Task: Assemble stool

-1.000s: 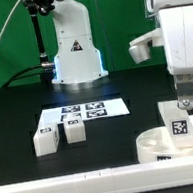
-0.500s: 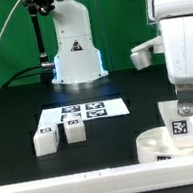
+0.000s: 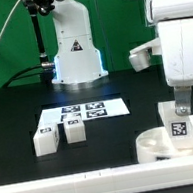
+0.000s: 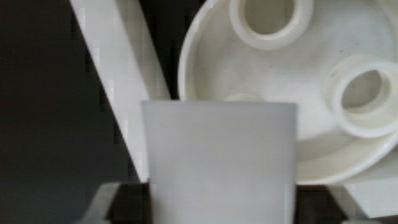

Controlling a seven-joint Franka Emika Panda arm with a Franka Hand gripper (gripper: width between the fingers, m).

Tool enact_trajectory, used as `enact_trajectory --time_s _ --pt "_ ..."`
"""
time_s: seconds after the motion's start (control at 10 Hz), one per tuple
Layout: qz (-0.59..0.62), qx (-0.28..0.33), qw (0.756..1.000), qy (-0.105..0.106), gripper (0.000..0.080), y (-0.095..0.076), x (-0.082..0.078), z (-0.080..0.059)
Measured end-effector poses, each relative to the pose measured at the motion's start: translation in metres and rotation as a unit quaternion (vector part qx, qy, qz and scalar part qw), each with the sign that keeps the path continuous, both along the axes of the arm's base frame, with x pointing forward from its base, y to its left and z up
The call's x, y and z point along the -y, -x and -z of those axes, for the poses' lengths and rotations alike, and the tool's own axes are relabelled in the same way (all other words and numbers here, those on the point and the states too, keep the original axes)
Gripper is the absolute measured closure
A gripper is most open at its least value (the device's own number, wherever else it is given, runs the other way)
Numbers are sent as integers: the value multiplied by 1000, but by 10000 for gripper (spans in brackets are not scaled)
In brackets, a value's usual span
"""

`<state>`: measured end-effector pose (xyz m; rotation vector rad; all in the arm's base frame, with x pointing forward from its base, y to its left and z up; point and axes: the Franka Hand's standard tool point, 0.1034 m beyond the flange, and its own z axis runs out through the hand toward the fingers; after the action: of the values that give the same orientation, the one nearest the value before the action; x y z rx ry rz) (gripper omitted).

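The Panda arm's gripper [image 3: 179, 105] is closing on the top of a blocky white leg [image 3: 178, 128]. The leg stands upright on the round stool seat [image 3: 150, 147], which lies just behind the border rail [image 3: 68, 186] at the exterior view's right. The wrist view shows the seat's round sockets [image 4: 270, 22] facing up, and the leg already stands in one, so the grip appears meant to turn it and screw it in. Two more legs [image 3: 46, 141] [image 3: 75, 131] wait on the dark surface [image 3: 12, 118], just beside the marker board [image 3: 87, 112].
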<state>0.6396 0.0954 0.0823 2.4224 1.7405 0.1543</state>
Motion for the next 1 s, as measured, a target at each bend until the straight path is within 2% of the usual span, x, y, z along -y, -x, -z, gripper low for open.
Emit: enact_trajectory --time_s 0.4,0.8,1.0 --pt "26 2 1000 -5 458 0 1 0" --pt "152 10 988 -27 458 -1 2 0" --pt "291 16 955 -55 458 -1 7 0"
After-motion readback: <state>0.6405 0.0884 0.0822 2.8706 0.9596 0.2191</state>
